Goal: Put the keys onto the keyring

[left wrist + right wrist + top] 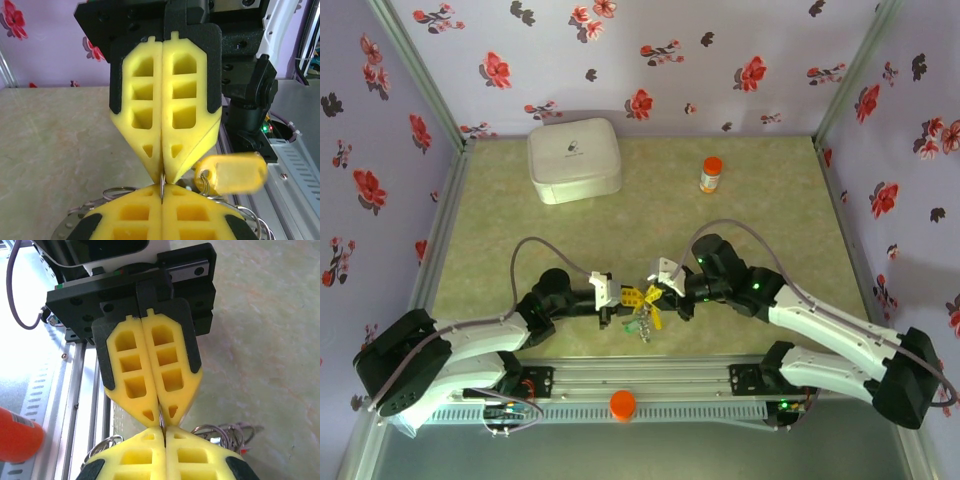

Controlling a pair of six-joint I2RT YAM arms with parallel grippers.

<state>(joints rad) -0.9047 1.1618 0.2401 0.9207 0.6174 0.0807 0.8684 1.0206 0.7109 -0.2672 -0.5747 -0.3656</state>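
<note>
From above, the small silver metal keys with coloured plastic tags (642,318) are too small to tell apart, and they hang partly under the left gripper (629,297) and right gripper (655,293). The yellow plastic key tag (232,174) is blurred. A blurred orange-red round object (17,440) is cut off by the left edge.

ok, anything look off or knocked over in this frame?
Nothing stands out. The orange-capped bottle stands upright, the white case lies flat at the far side. The left claw and right claw meet tip to tip, both shut on a thin metal ring, the keys bunched beneath them.
</note>
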